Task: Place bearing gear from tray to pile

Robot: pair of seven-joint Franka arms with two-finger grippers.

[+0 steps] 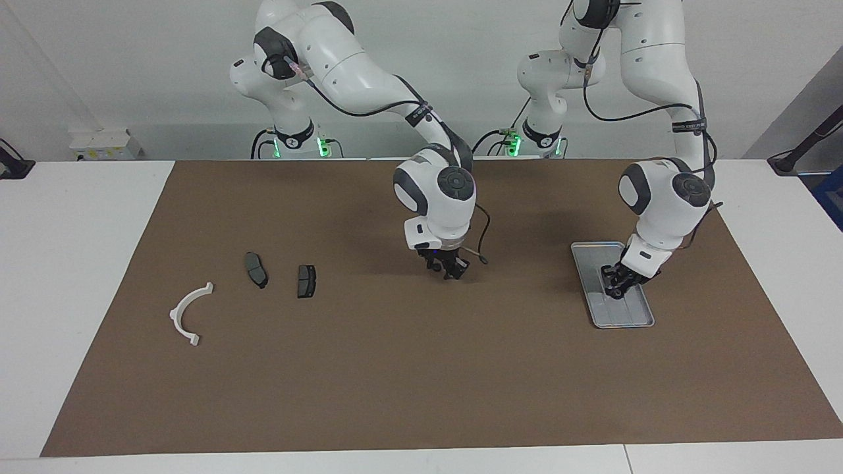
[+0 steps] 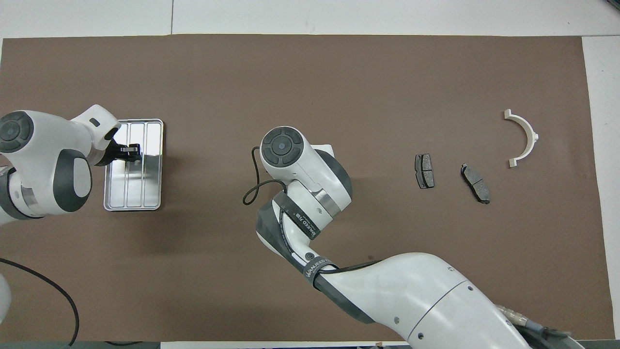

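The silver ribbed tray (image 1: 630,313) lies at the left arm's end of the table, also in the overhead view (image 2: 145,186). My left gripper (image 1: 616,284) is low over the tray, shut on the small dark bearing gear (image 1: 618,290), which is mostly hidden by the fingers. From above the left gripper (image 2: 130,152) covers the tray's middle. The pile lies toward the right arm's end: a white half-ring bracket (image 1: 186,312) and two dark brake pads (image 1: 256,269) (image 1: 306,280). My right gripper (image 1: 448,268) is closing low over the mat's middle; from above its own wrist hides it.
A brown mat (image 1: 395,368) covers most of the white table. A black cable loop (image 2: 254,186) hangs beside the right wrist. The bracket (image 2: 525,138) and pads (image 2: 424,170) (image 2: 475,182) lie apart from each other on the mat.
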